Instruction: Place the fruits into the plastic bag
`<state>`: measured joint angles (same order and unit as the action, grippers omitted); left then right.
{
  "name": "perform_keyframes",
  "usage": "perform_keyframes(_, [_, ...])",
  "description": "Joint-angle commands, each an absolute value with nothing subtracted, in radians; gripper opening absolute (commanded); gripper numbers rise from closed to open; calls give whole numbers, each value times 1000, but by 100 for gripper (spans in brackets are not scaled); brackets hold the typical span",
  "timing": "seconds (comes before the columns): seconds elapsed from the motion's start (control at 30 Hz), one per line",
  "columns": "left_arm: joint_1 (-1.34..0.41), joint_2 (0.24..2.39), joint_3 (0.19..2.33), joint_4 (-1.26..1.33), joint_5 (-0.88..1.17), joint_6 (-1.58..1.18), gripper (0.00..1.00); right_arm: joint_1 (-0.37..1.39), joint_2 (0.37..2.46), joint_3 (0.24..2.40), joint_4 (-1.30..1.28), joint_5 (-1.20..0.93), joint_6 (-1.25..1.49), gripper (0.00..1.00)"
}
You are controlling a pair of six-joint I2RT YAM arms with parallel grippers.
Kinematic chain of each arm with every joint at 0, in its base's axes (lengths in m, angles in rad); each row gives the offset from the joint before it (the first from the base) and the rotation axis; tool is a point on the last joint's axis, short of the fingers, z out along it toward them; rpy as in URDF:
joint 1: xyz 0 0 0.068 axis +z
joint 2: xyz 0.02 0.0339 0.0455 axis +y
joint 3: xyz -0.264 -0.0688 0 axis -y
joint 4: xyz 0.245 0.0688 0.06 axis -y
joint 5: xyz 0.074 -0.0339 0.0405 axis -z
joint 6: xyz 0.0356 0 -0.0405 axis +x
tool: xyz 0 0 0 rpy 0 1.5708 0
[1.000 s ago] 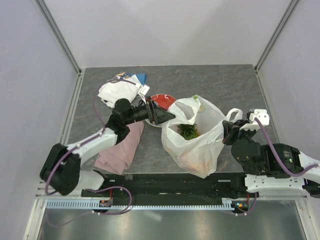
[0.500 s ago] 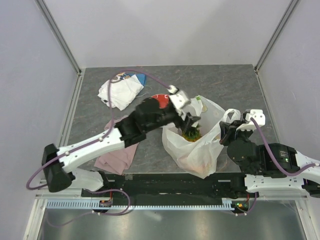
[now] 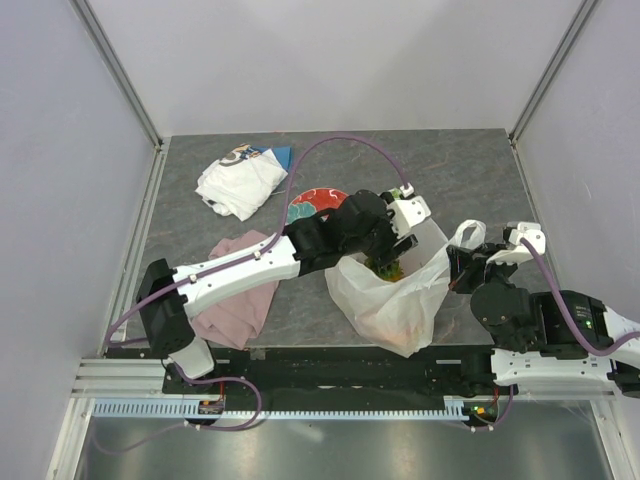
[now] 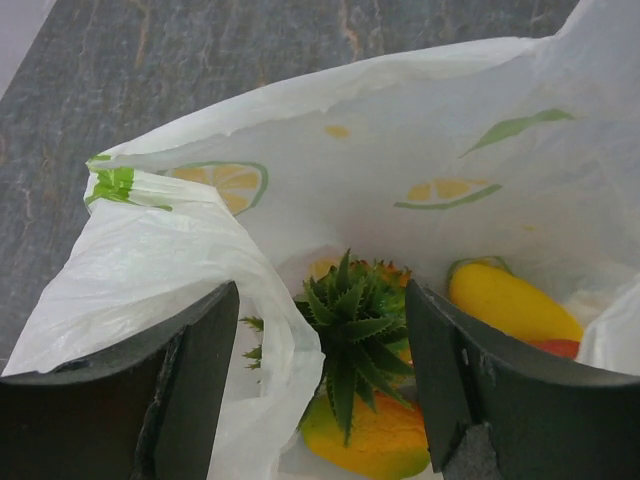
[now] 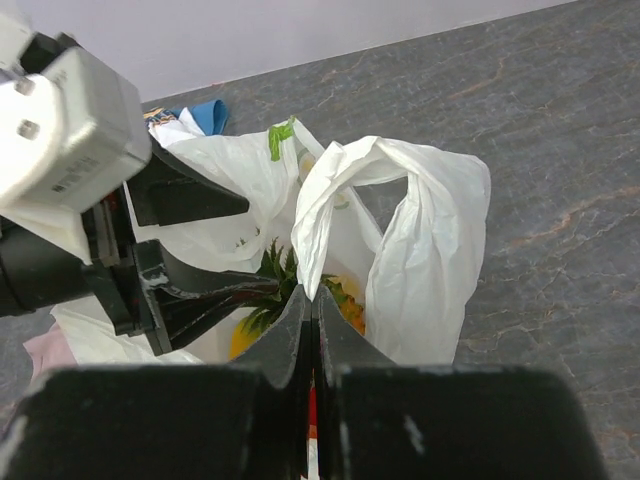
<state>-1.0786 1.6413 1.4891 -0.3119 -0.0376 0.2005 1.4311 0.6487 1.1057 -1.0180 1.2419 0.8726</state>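
You have one plastic bag [image 3: 385, 305], thin translucent white with lemon-slice and green-leaf print. It stands open on the tabletop [image 3: 470, 165], right of centre between the two arms. Your left gripper [image 4: 320, 300] hangs over its mouth, spread wide and holding nothing. From that wrist view you can count one pineapple [image 4: 355, 330] with a green crown, two yellow mangoes [image 4: 510, 305] and a sliver of a red piece [image 4: 555, 348] inside; the top view shows only the crown. Your right gripper [image 5: 312, 310] is pinched closed on one handle loop [image 5: 385, 165], plain from its own wrist and from the top. Outside the bag lie one red-and-teal plate [image 3: 310, 203], one white cloth [image 3: 235, 182] and one pink cloth [image 3: 235, 295].
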Motion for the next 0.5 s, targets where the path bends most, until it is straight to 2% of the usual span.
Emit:
perform_keyframes(0.0, [-1114, 1657, 1529, -379, -187, 265, 74, 1433, 637, 1098, -1032, 1253, 897, 0])
perform_keyframes(0.3, [-1192, 1605, 1431, -328, -422, 288, 77, 1433, 632, 1094, -1037, 1252, 905, 0])
perform_keyframes(0.47, [-1195, 1525, 1361, -235, -442, 264, 80, 1433, 629, 1092, -1042, 1249, 908, 0])
